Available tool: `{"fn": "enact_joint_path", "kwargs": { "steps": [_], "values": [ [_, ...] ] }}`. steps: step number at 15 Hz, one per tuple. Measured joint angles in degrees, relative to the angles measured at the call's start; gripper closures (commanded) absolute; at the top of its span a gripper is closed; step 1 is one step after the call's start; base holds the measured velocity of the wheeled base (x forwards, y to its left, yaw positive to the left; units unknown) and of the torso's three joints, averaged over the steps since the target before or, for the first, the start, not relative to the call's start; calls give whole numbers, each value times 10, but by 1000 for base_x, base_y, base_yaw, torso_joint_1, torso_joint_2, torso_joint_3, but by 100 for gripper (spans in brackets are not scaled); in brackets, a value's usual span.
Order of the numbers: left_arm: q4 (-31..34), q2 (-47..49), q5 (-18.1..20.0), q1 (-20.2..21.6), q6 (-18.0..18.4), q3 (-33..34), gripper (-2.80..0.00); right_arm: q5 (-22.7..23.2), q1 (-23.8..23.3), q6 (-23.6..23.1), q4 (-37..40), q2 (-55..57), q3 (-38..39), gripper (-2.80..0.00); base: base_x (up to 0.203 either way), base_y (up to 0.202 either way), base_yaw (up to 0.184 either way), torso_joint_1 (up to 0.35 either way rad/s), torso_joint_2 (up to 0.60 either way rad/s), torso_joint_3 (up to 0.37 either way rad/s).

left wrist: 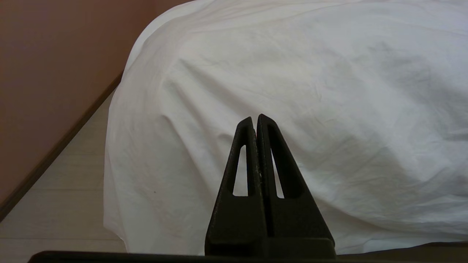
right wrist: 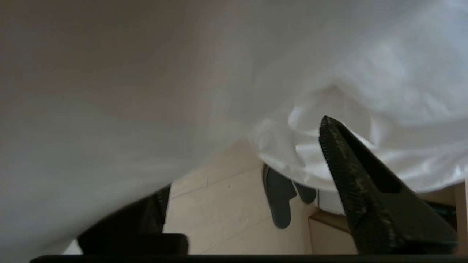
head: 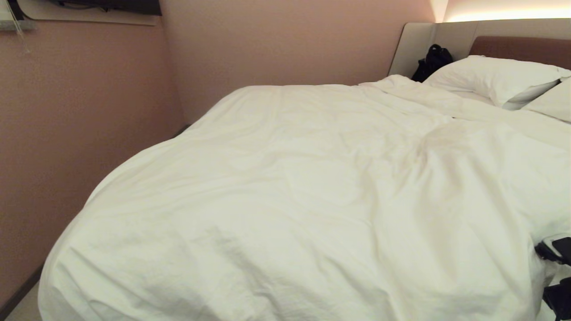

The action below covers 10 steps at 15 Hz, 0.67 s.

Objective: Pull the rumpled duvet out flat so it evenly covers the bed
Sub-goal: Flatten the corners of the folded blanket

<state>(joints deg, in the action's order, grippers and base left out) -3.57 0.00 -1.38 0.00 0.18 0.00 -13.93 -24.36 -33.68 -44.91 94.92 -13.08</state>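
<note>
From the head camera, the thick, puffy white cotton duvet (head: 312,200) lies spread over nearly the whole wide bed (head: 519,47), its long axis running from the near foot end toward the padded brown and beige headboard. Its cover is softly creased, with shallow folds fanning from a low ridge right of centre, and its rounded near corner droops over the bed's edge. Two plump white rectangular pillows (head: 495,80) rest at the head, beside a black bag (head: 432,61). Matte pinkish-brown walls (head: 89,111) close the room on the left. The right gripper (head: 555,276) shows as dark parts at the lower right edge.

In the left wrist camera, the left gripper (left wrist: 256,118) hangs short of the duvet's draped side, its black triangular fingers pressed together on nothing. Pale plank floor (left wrist: 55,204) meets a dark skirting.

In the right wrist camera, the right gripper (right wrist: 234,171) has its textured black fingers wide apart under hanging duvet folds; whether they touch cloth I cannot tell. Dark slippers (right wrist: 279,197) lie on the floor.
</note>
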Motion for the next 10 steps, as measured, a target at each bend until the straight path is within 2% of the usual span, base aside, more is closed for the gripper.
{"fn": "enact_joint_path", "kwargs": {
  "steps": [4, 10],
  "values": [
    [0, 0, 0, 0, 0, 0, 0, -4, 0, -16, -128, 43, -7, -280, 0, 0, 0, 0, 0, 0],
    [0, 0, 0, 0, 0, 0, 0, -6, -1, -43, -249, 41, -41, -280, 0, 0, 0, 0, 0, 0]
  ]
}}
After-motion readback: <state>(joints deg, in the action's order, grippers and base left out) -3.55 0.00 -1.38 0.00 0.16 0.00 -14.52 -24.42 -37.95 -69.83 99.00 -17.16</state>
